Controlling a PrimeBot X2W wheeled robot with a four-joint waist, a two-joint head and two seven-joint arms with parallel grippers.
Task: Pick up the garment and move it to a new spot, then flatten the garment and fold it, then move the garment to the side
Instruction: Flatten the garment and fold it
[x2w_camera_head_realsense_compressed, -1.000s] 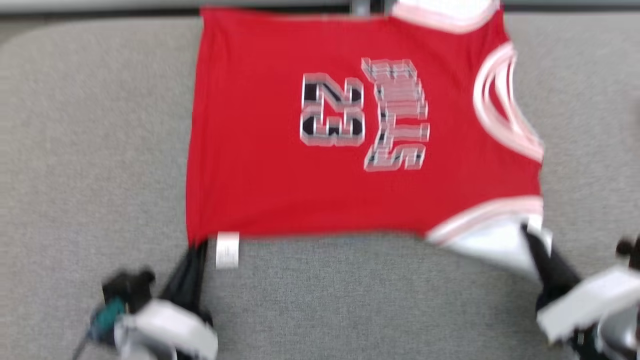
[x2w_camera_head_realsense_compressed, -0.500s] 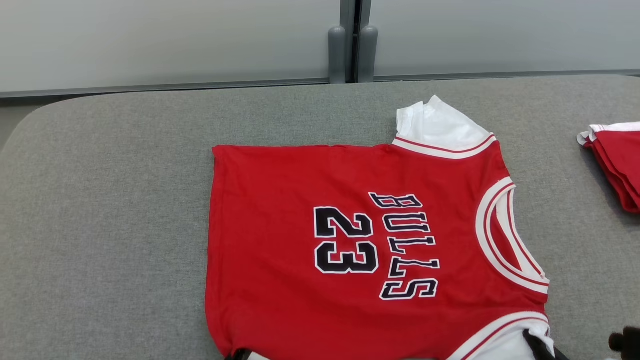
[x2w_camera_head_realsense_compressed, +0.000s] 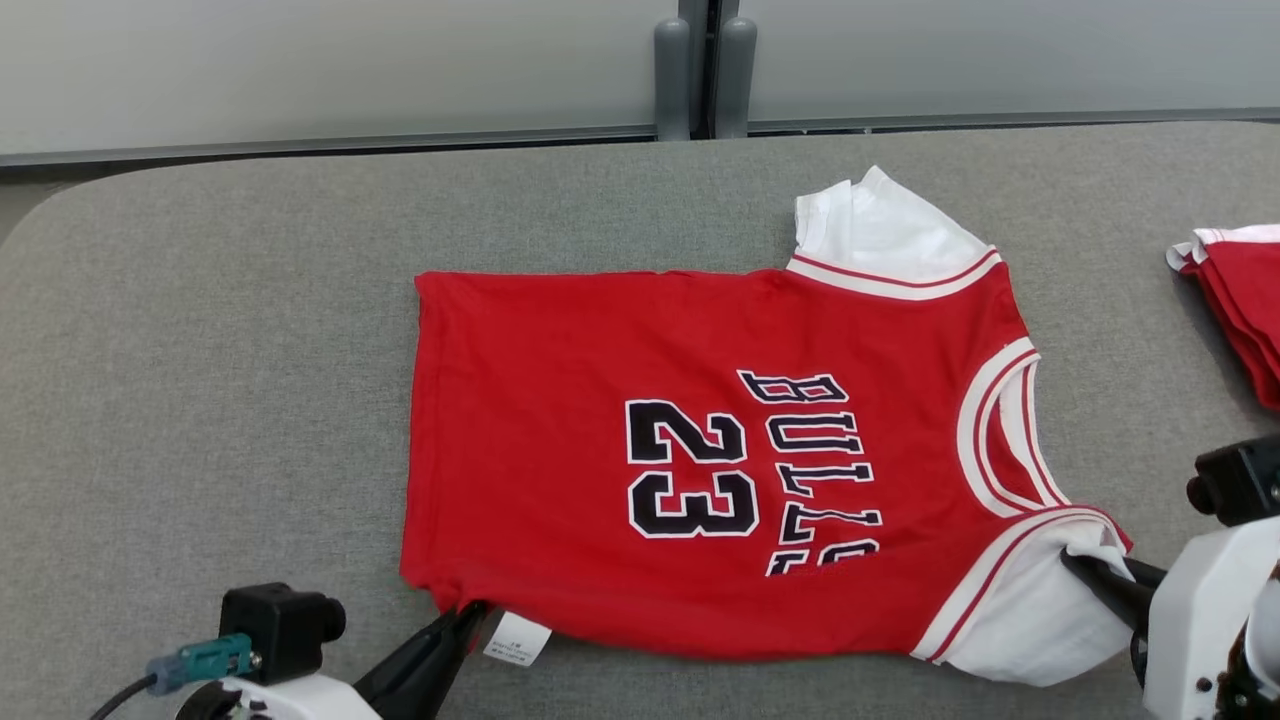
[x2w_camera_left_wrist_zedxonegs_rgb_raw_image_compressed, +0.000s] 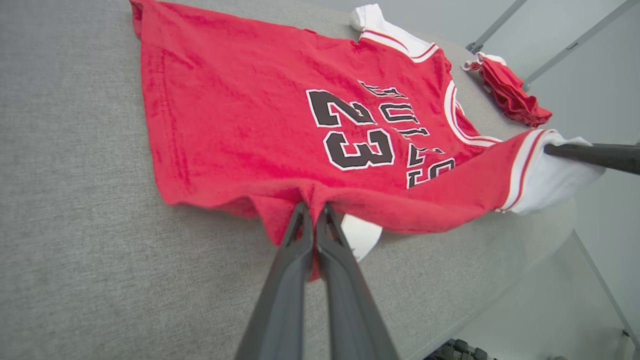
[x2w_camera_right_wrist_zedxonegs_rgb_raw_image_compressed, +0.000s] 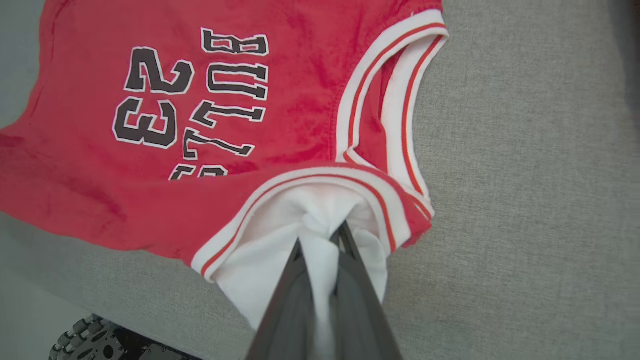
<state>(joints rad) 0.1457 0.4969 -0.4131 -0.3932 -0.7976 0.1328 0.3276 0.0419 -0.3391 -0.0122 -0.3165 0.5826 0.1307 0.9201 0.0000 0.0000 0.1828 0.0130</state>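
Observed red jersey (x2w_camera_head_realsense_compressed: 700, 470) with white sleeves, white-and-red trim and black "23" and "BULLS" print. Lying print-up about midway across grey fabric-covered table (x2w_camera_head_realsense_compressed: 220, 380), hem toward robot's left, collar toward right. Found far part flat on the cloth surface; near edge lifted clear of it and curled over last letter of print.

Noted left gripper (x2w_camera_head_realsense_compressed: 462, 618) with long dark fingers pressed together, pinching near hem corner of the red cloth. Confirmed in left wrist view: fabric bunched at the tips. Noted small white care label (x2w_camera_head_realsense_compressed: 517, 640) hanging just beside that pinch.

Noted right gripper (x2w_camera_head_realsense_compressed: 1078, 562) likewise closed tight, clamped on white cloth of near sleeve. Confirmed in right wrist view: sleeve gathered to a point between the fingers.

Spotted second red-and-white garment (x2w_camera_head_realsense_compressed: 1240, 300), folded, at table's right edge, well apart from jersey.
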